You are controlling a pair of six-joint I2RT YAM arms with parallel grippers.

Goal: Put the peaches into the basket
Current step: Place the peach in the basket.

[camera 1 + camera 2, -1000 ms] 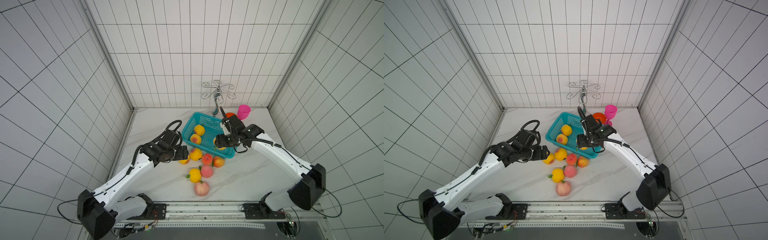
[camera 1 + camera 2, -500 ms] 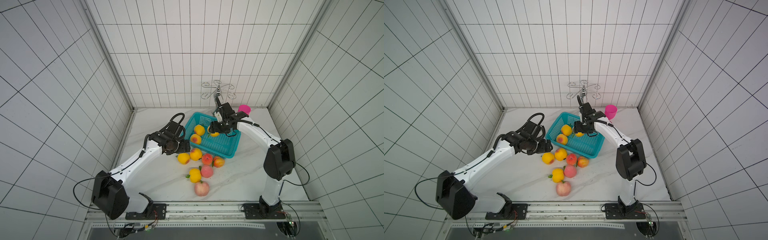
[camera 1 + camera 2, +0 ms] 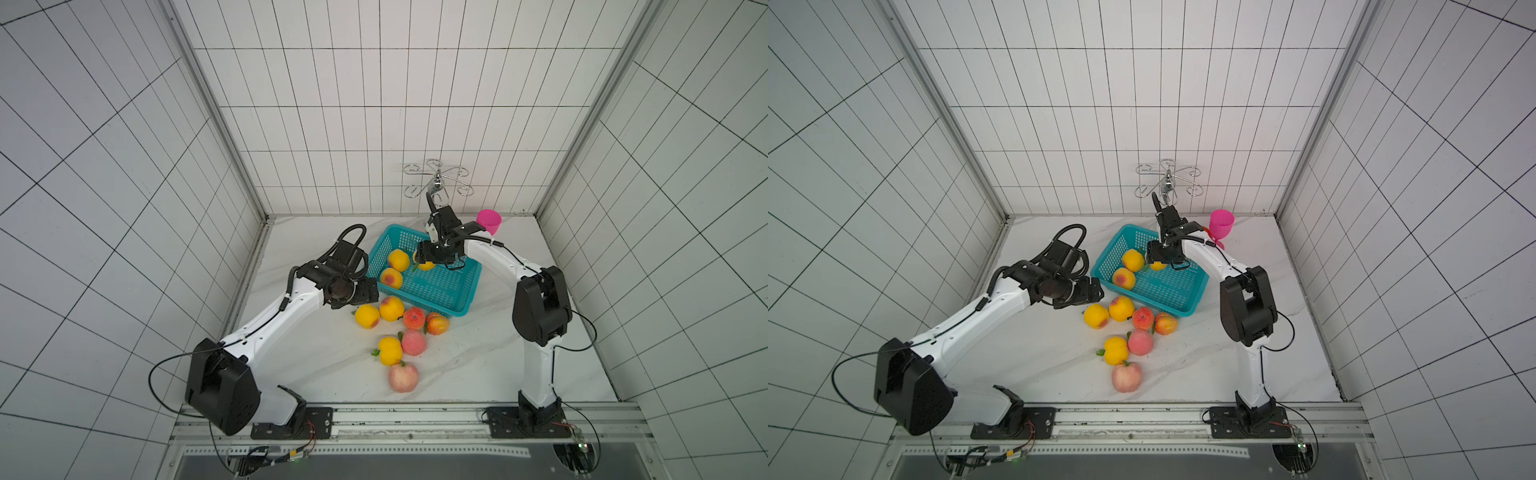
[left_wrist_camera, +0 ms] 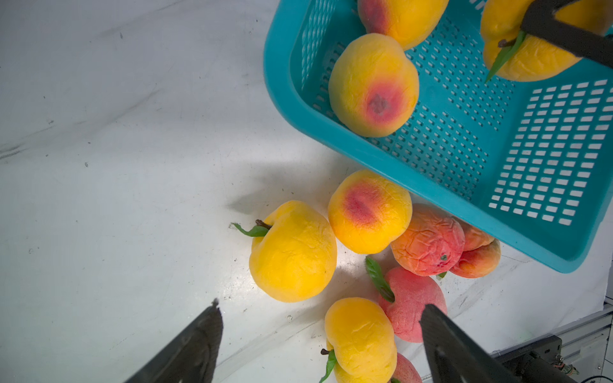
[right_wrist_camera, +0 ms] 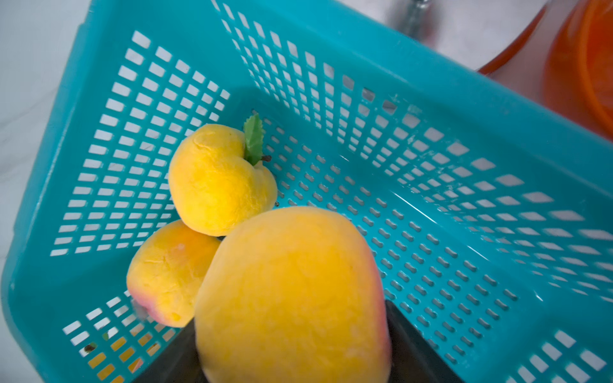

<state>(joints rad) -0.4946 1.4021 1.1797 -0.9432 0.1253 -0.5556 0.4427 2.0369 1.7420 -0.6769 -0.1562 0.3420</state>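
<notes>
Gripping a yellow peach (image 5: 292,291) in the right pincer (image 5: 290,348), jaws closed tight on its two sides, over the inside of the teal basket (image 3: 440,286), with two more peaches (image 3: 399,259) (image 3: 391,277) on the mesh floor just below and ahead of the fingertips. Holding nothing in the left pincer (image 4: 321,306), fingers spread wide above the table (image 3: 478,365) outside the basket, with seven loose peaches (image 3: 367,316) below and ahead, the basket corner beyond them.

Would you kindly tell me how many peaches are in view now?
10. Two peaches lie in the basket; the right gripper holds one peach over it; seven rest on the table beside it. Others may be hidden.
</notes>
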